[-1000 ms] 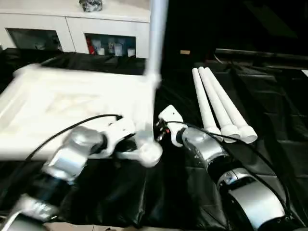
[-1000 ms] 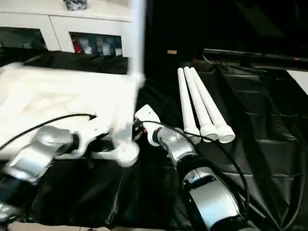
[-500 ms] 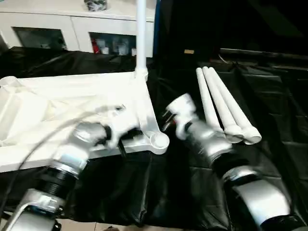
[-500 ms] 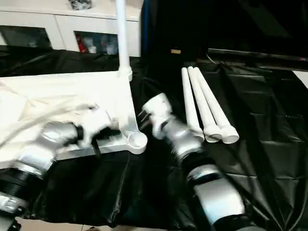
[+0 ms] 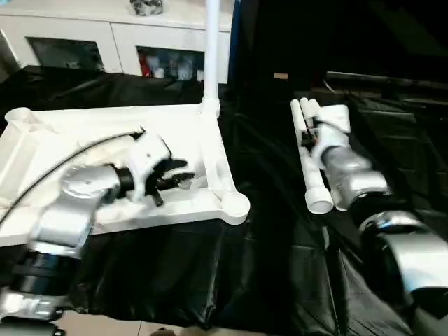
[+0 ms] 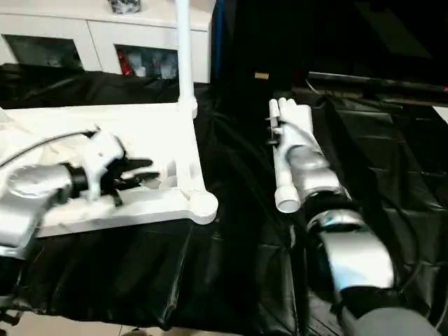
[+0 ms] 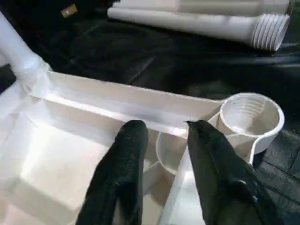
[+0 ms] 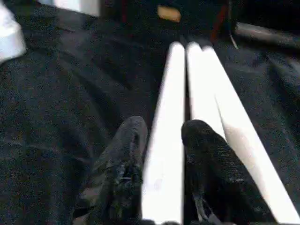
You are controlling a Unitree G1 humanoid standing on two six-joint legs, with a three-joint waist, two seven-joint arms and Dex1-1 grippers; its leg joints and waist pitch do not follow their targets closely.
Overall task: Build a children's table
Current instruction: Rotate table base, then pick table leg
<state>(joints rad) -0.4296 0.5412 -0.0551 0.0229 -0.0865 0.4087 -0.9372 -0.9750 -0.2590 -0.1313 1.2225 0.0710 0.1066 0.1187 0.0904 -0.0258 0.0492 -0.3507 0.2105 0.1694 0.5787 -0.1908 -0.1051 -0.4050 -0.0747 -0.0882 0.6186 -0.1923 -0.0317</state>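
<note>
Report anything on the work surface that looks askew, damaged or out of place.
Nothing stands out. The tabletop lies underside up on the black sheet, one leg standing upright in its far corner socket. The near corner socket is empty, with no visible damage. The spare legs lie side by side to the right.

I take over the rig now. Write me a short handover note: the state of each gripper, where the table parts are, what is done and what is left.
Left gripper: open, over the tabletop rim beside the near empty corner socket, holding nothing.
Right gripper: open, fingers either side of one loose leg; not yet closed on it.
Parts: tabletop upside down on the black sheet; three loose legs side by side to its right.
Done: one leg stands in the far corner.
Left: fit three legs.
</note>
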